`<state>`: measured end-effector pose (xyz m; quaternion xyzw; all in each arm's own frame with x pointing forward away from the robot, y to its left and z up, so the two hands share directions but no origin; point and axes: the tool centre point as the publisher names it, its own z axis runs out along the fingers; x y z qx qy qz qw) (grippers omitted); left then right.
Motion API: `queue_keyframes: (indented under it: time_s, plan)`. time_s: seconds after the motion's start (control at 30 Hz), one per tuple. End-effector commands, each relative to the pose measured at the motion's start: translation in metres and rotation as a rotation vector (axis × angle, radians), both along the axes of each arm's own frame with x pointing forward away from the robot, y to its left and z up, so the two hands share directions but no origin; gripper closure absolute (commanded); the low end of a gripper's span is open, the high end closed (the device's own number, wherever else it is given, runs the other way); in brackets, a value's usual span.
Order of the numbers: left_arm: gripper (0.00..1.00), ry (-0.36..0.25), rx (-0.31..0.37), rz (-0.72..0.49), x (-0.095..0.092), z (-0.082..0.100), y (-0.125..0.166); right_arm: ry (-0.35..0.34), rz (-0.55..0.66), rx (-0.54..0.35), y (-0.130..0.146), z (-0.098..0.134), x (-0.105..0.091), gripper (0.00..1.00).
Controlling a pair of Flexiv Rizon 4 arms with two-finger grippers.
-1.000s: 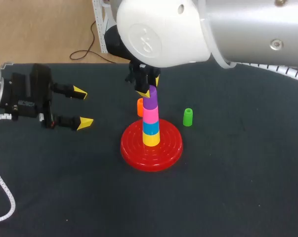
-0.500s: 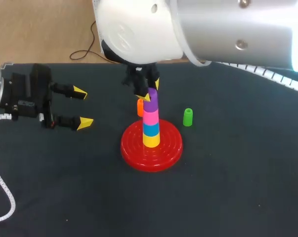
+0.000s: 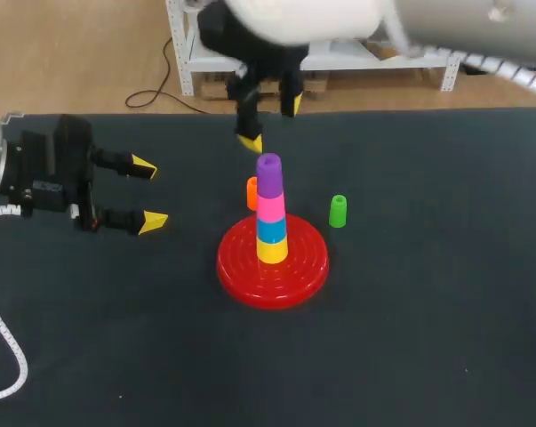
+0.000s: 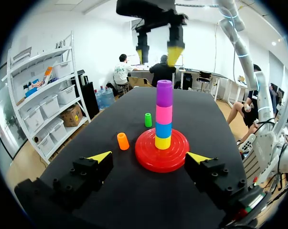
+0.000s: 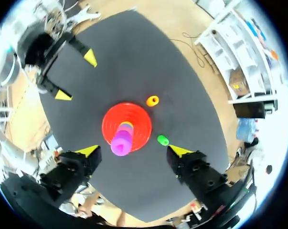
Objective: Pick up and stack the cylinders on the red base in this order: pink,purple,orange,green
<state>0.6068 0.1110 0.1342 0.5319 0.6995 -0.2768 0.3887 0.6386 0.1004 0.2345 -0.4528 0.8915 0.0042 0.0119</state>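
So there's one red base point(image 3: 272, 258) about mid-table point(image 3: 428, 338) with four cylinders stacked on it: yellow point(image 3: 271, 250) at the bottom, then blue point(image 3: 270, 229), pink point(image 3: 269, 205), and purple point(image 3: 268, 174) on top. Two more sit loose on the table, one orange point(image 3: 252, 191) just beside the base on its far-edge side and one green point(image 3: 338, 211) near the base toward the right edge. Two grippers, both with jaws apart and holding nothing: the right gripper point(image 3: 269, 124) hangs above the stack, and the left gripper point(image 3: 149, 193) is over by the left edge.
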Motion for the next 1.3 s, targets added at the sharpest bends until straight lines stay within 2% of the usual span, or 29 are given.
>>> queue_keyframes:
  time_s: [0.03,0.13,0.3,0.5,0.97,1.13,1.3]
  plan:
    - [0.00,-0.005,-0.005,0.001,0.000,-0.002,0.001,-0.004,-0.066,0.031,-0.009,0.003,0.016,0.00]
    - [0.00,-0.005,-0.005,0.001,0.000,-0.002,0.001,0.014,-0.122,0.003,-0.008,-0.010,0.031,0.00]
    - [0.00,-0.005,-0.005,0.001,0.000,-0.002,0.001,0.052,-0.175,-0.043,-0.004,-0.048,0.050,0.00]
    - [0.00,-0.005,-0.005,0.001,0.000,-0.002,0.001,0.062,-0.176,-0.073,0.003,-0.079,0.054,0.00]
    - [0.00,-0.005,-0.005,0.001,0.000,-0.002,0.001,0.160,-0.251,-0.082,-0.002,-0.136,0.059,0.00]
    - [0.00,-0.005,-0.005,0.001,0.000,-0.002,0.001,0.155,-0.268,-0.091,-0.001,-0.156,0.060,0.00]
    - [0.00,-0.005,-0.005,0.001,0.000,-0.002,0.001,0.118,-0.284,-0.093,-0.001,-0.169,0.062,0.00]
